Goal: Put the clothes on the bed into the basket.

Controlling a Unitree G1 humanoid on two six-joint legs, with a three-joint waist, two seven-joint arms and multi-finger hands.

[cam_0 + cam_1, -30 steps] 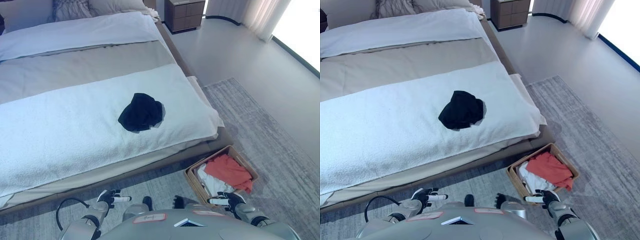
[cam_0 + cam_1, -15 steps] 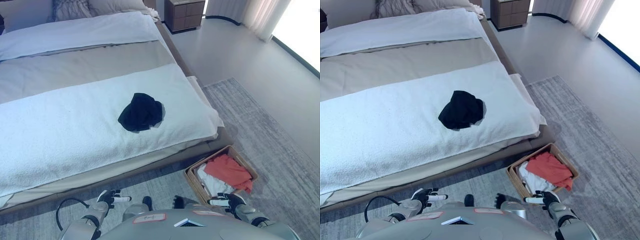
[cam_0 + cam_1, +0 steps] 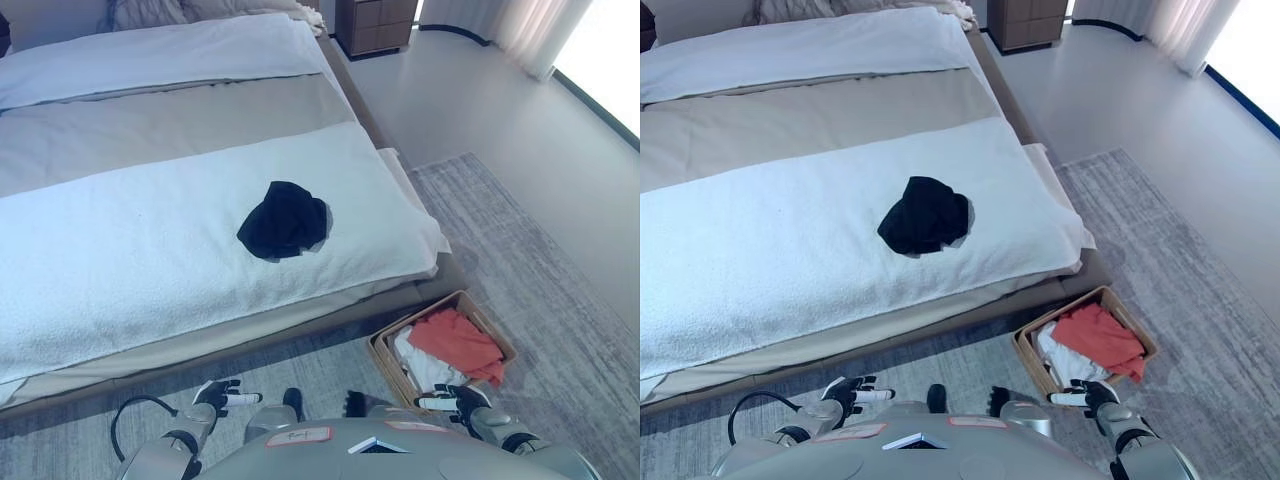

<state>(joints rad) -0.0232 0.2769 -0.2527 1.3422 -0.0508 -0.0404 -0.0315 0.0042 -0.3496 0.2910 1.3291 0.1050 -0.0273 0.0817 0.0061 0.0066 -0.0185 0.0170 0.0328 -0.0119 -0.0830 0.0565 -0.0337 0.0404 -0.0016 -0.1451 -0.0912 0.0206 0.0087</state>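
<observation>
One dark garment (image 3: 284,221) is left on the bed (image 3: 120,250), well ahead of both hands, so the step in hand is judged to be fetching it. The left hand (image 3: 222,395) and right hand (image 3: 462,400) hang low and empty, fingers relaxed. The basket (image 3: 392,360), already holding red and white clothes, sits just beside the right hand. Next comes a reach across the mattress. Both eyes show much the same scene.

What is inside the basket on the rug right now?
The wicker basket holds an orange-red garment lying on top of white clothing. Anything beneath those two is covered and cannot be seen.
</observation>
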